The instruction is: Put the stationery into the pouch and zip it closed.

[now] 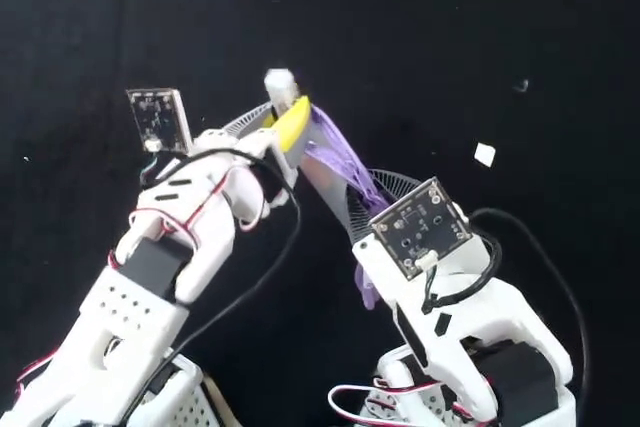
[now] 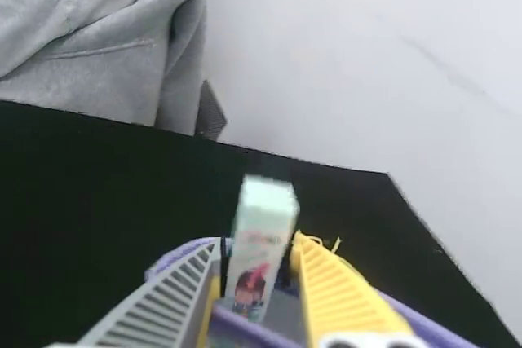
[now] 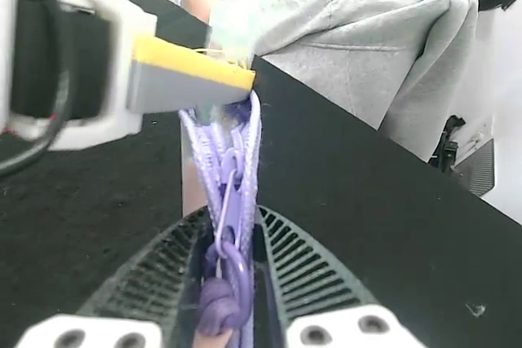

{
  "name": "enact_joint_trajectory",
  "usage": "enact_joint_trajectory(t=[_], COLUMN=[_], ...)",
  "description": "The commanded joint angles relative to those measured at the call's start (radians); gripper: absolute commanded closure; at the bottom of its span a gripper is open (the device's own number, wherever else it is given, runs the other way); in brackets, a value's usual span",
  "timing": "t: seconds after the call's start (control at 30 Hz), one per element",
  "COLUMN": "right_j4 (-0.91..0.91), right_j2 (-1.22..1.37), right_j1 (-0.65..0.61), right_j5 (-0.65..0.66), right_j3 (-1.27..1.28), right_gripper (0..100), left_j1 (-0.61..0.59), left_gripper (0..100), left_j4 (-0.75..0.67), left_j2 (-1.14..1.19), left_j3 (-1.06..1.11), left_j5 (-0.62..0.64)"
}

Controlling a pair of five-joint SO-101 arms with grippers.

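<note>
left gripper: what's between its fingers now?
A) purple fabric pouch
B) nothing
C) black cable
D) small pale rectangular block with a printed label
D: the small pale rectangular block stands between the grey and yellow fingers of the left gripper, above the purple fabric pouch.

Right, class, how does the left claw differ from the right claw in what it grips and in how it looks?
The left claw is partly open around a pale block, while the right claw is shut on the purple pouch. The left claw has one yellow side and one grey side; the right claw's two sides are both dark grey. Both claws are ribbed on the outside.
</note>
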Motion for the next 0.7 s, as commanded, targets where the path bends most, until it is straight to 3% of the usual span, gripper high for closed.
enact_joint_trajectory(t=[0.0, 0.27, 0.4, 0.5, 0.67], right_j4=[-0.032, -0.054, -0.054, -0.054, -0.081], right_j2=[0.048, 0.050, 0.050, 0.050, 0.048], right_j1=[0.014, 0.040, 0.040, 0.040, 0.040], right_j5=[-0.009, -0.009, -0.011, -0.011, -0.041], right_j3=[-0.042, -0.038, -0.036, -0.044, -0.048], right_gripper=[98.6, 98.6, 98.6, 98.6, 98.6], left_j1=[0.096, 0.045, -0.022, -0.128, -0.351], left_gripper=[84, 82, 82, 82, 82], left_j4=[0.009, 0.014, 0.140, 0.222, 0.229], left_j2=[-0.069, -0.112, -0.069, -0.017, 0.075], left_j3=[0.033, 0.038, -0.085, -0.179, -0.245], left_j5=[-0.006, -0.012, -0.009, -0.006, 0.077])
